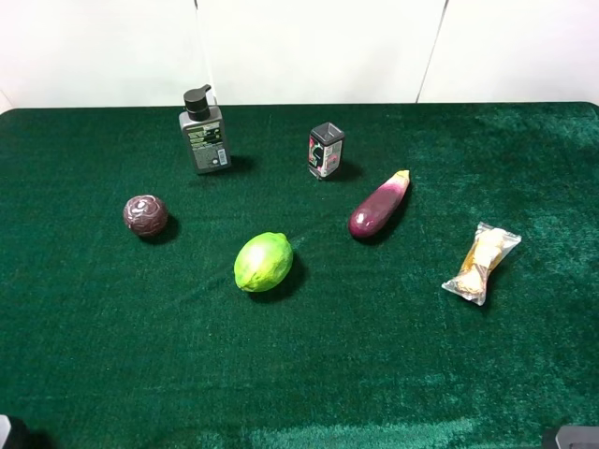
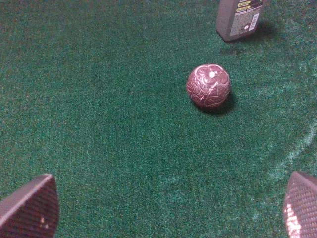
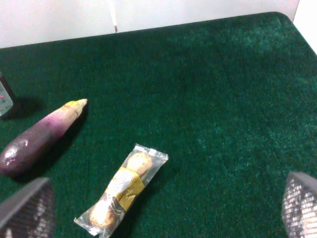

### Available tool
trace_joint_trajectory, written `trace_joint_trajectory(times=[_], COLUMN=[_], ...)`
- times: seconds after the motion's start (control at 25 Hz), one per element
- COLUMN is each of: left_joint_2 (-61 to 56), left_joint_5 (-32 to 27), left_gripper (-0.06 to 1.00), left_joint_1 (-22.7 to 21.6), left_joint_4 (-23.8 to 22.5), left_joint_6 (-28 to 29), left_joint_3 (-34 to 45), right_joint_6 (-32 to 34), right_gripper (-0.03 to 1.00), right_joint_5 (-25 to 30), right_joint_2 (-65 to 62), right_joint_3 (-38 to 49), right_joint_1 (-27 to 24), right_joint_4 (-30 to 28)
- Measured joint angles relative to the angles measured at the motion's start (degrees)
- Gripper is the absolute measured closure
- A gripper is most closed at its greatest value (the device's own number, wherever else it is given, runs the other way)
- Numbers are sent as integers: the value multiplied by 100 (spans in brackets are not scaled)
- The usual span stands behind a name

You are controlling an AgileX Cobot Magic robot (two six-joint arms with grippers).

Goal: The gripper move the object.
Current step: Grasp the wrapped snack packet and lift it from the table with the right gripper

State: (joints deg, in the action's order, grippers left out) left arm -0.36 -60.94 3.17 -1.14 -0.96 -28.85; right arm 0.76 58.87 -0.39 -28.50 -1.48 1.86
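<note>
Laboratory-style test bench: dark green felt-covered table (image 1: 94,355) before a plain white panel wall (image 1: 318,47) bears a grey pump bottle (image 1: 204,136) and purple eggplant (image 1: 377,208), well apart.

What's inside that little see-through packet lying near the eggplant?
Through the clear packet you can see round, pale golden snack pieces in a row. A yellow label wraps its middle and hides what sits there, so the count is uncertain.

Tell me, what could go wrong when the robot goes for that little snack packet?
1. The snack packet lies flat on the green cloth in clear wrap, so the open right pincer might slide off it or crush the snack inside.
2. The eggplant lies close beside the packet; a pincer spread this wide could nudge it on the way down.
</note>
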Motion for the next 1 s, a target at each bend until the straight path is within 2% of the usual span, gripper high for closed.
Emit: trace_joint_trajectory(times=[1.0], left_joint_2=[0], left_joint_5=[0], left_gripper=[3], left_joint_1=[0], left_joint_4=[0], left_joint_6=[0], left_joint_3=[0], right_joint_6=[0], right_gripper=[27], right_joint_5=[0], right_joint_2=[13], right_joint_3=[0], right_joint_1=[0], right_joint_4=[43])
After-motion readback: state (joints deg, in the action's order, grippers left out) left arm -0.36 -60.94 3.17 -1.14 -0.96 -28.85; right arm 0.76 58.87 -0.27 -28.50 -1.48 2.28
